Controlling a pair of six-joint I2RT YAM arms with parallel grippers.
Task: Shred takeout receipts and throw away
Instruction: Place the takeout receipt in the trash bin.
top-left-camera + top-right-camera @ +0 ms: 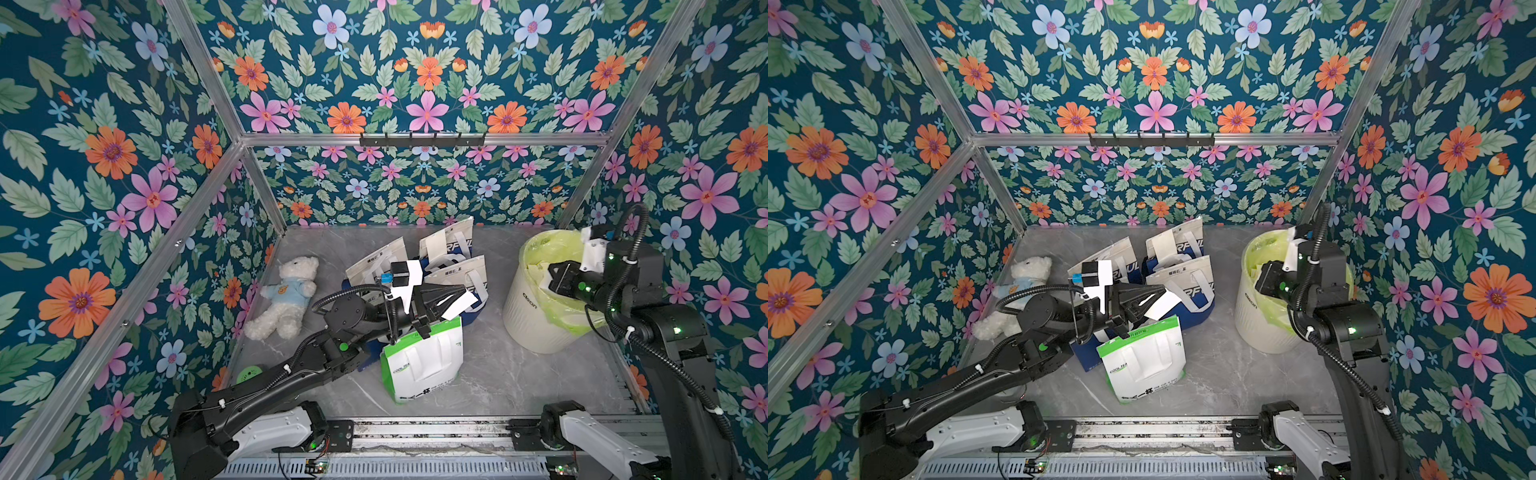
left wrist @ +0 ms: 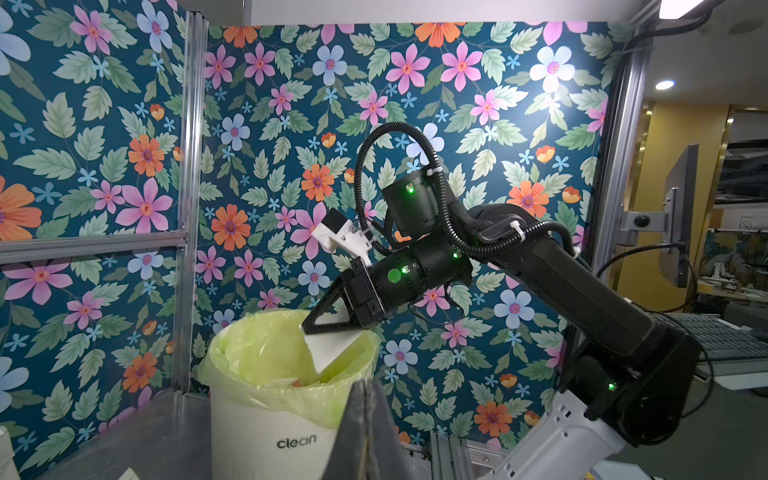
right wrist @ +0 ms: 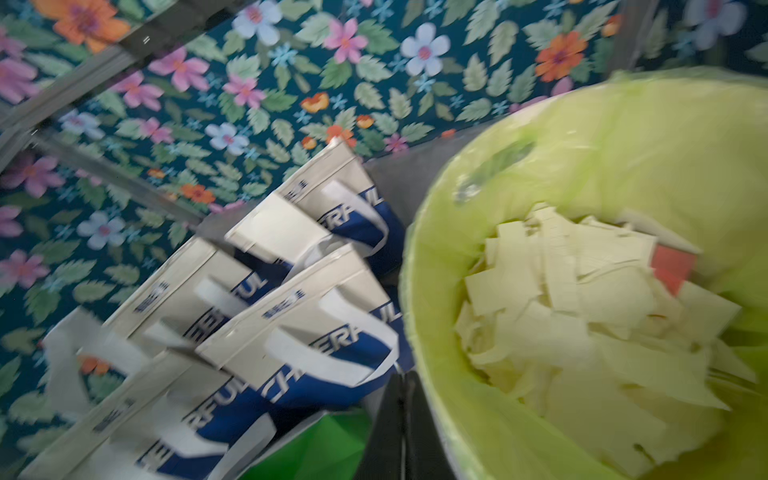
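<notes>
- Green bag (image 1: pixel 422 365): a glossy white pouch with a green top band and flat handles. It sits on the grey, marble-veined tabletop (image 1: pixel 498 374), nearer than the bin and well apart from it.
- Left claw (image 1: pixel 449 302): its black, tapered fingers are pressed together on a thin white receipt strip (image 1: pixel 461 305). The strip is flat and slanted, and held in the air above the bags, apart from the bin's side.
- Teddy (image 1: pixel 286 297): fluffy white plush in a pale blue shirt, lying on the far side of the bags from the bin.
- Bin (image 1: pixel 532 320): a round white tub with a finely ribbed wall. A crinkly yellow-green film liner (image 1: pixel 540 249) is folded over its rim.
- Right claw (image 2: pixel 307 327): it is over the bin's mouth, and its wedge-shaped fingers are closed on a flat white receipt piece (image 2: pixel 334 349) that hangs down inside the liner.
- Shreds (image 3: pixel 582 311): a loose heap of flat, angular, pale paper bits inside the bin, with one red-orange scrap (image 3: pixel 671 266) among them.
- Blue bags (image 1: pixel 457 272): stiff white-and-blue paper bags with white strap handles, clustered just beside the bin.
- Sheet (image 1: pixel 434 245): a plain white rectangle lying flat on the face of the farthest blue bag, beyond the bin's near wall.
</notes>
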